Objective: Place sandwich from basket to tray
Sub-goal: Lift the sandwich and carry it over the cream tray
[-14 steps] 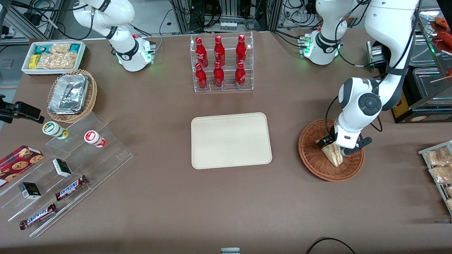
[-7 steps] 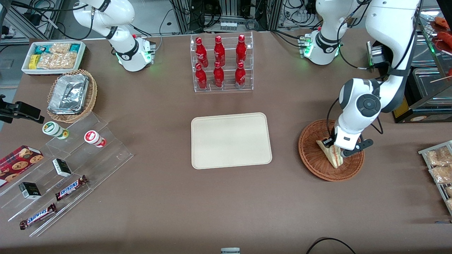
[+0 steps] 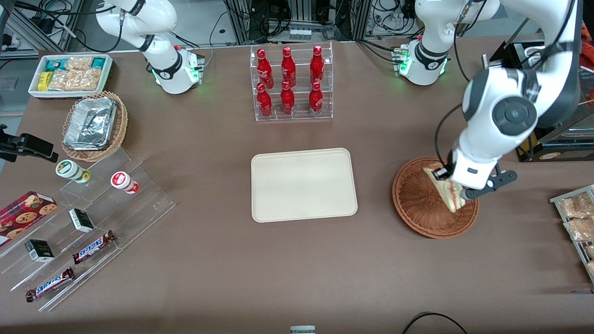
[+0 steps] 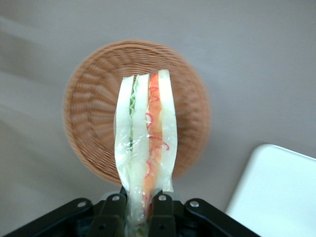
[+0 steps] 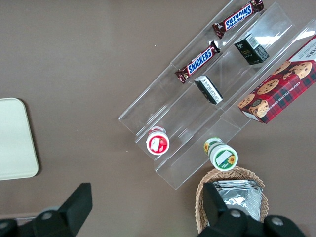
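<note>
Gripper (image 3: 449, 194) above the basket (image 3: 417, 204), toward the working arm's end of the table; fingers (image 4: 117, 213) closed on the sandwich (image 3: 448, 192), pinching its narrow end; sandwich hanging clear of the basket floor, no contact visible between wedge and wicker in the wrist view; bread layers (image 4: 145, 143) on edge, pale green filling beside one slice, red-orange filling beside the other, clear wrap around the whole wedge; basket (image 4: 98, 123) below, nothing else showing in it; tray (image 3: 304, 184) flat on the brown table (image 3: 297, 260), well apart from the basket, toward the table's middle; corner of the tray (image 4: 281, 197) visible from the wrist camera, beside the basket rim but not touching it.
</note>
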Controlling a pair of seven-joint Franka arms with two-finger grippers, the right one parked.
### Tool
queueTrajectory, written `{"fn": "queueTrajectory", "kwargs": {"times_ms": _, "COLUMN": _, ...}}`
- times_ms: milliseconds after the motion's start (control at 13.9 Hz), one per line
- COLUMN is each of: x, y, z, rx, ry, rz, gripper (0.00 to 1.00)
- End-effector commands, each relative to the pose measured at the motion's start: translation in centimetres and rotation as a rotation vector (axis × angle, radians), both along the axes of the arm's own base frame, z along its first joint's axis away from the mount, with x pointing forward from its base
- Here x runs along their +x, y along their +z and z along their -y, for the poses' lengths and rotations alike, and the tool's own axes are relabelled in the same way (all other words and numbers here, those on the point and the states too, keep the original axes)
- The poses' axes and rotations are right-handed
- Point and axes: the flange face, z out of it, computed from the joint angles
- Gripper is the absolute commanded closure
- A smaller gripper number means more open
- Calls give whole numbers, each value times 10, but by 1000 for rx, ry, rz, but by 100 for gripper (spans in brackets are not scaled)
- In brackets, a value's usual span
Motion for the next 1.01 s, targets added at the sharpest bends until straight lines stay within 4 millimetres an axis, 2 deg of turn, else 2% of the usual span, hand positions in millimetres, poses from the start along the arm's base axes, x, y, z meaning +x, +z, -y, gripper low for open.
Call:
{"fn": "queueTrajectory", "kwargs": {"times_ms": 0, "x": 11, "y": 3, "z": 66, "rx": -69, "ry": -34, "rz": -12, "gripper": 100}}
{"fn": "queueTrajectory", "kwargs": {"times_ms": 288, "x": 2, "y": -31, "z": 177, "rx": -99, "ry": -174, "rz": -39, "gripper": 100}}
{"fn": "queueTrajectory", "kwargs": {"times_ms": 432, "x": -10, "y": -58, "z": 235, "rx": -106, "ry": -221, "rz": -42, "gripper": 100}}
{"fn": "queueTrajectory", "kwargs": {"times_ms": 505, "x": -16, "y": -71, "z": 257, "rx": -118, "ry": -232, "rz": -34, "gripper": 100}}
{"fn": "queueTrajectory", "kwargs": {"times_ms": 649, "x": -22, "y": -98, "z": 286, "rx": -153, "ry": -246, "rz": -5, "gripper": 100}}
{"fn": "queueTrajectory", "kwargs": {"times_ms": 793, "x": -40, "y": -123, "z": 320, "rx": -154, "ry": -285, "rz": 11, "gripper": 100}}
{"fn": "queueTrajectory", "kwargs": {"times_ms": 937, "x": -51, "y": -151, "z": 337, "rx": -124, "ry": -294, "rz": 3, "gripper": 100}}
